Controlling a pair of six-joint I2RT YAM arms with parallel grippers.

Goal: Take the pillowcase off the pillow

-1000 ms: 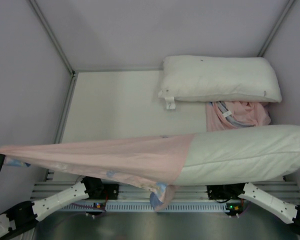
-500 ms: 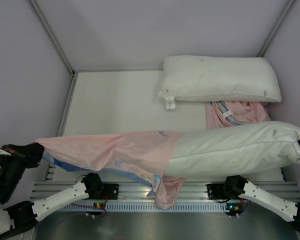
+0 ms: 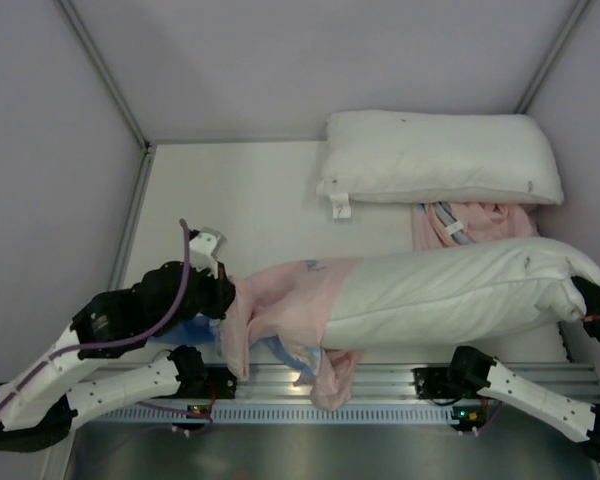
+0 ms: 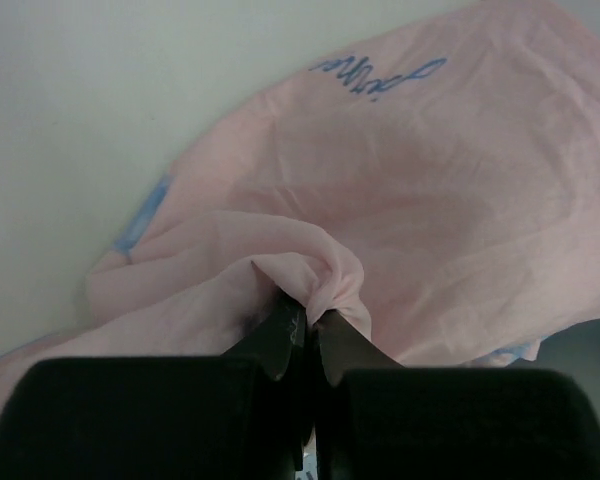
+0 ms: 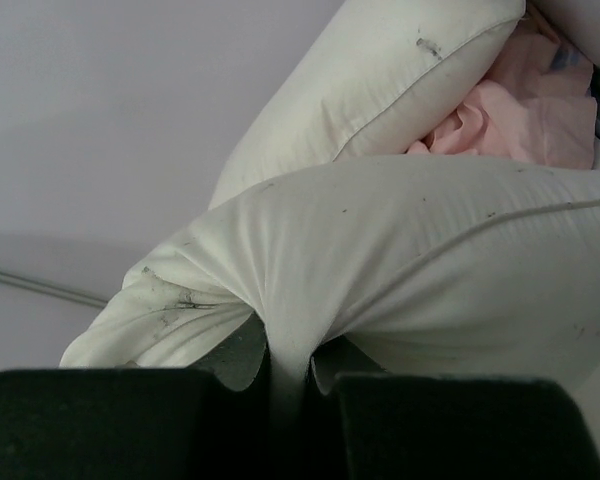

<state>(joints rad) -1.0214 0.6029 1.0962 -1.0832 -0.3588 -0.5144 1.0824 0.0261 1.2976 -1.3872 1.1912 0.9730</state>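
Left gripper [image 4: 305,320] is pinched shut on a fold of the pink pillowcase [image 3: 280,305], which is bunched along the table's [image 3: 240,200] near edge. Right gripper [image 5: 285,365] clamps the white pillow [image 3: 450,295] at its right end. The stripping looks nearly done. The next move calls for the left gripper to let go and re-grip the pillowcase.

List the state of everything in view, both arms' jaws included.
pillowcase: pink side out, bunched, covering only the pillow's left end.
pillow: mostly bare, held up over the table's near edge.
left gripper: jaws shut on the pillowcase.
right gripper: jaws shut on the pillow's right end.
second pillow: lying flat at the back, untouched.
crumpled pink fabric: heaped loose in front of the second pillow.
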